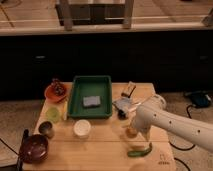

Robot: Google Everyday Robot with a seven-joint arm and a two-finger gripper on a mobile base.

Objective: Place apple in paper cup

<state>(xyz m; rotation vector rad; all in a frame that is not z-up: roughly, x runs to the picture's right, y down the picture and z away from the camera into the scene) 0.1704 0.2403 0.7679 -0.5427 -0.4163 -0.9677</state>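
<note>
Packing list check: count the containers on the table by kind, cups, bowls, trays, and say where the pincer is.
Cups: 3 (paper cup, green cup, metal cup)
Bowls: 2 (orange bowl, dark red bowl)
Trays: 1 (green tray)
Total: 6
Pincer: open, right by the apple, right of the paper cup.
</note>
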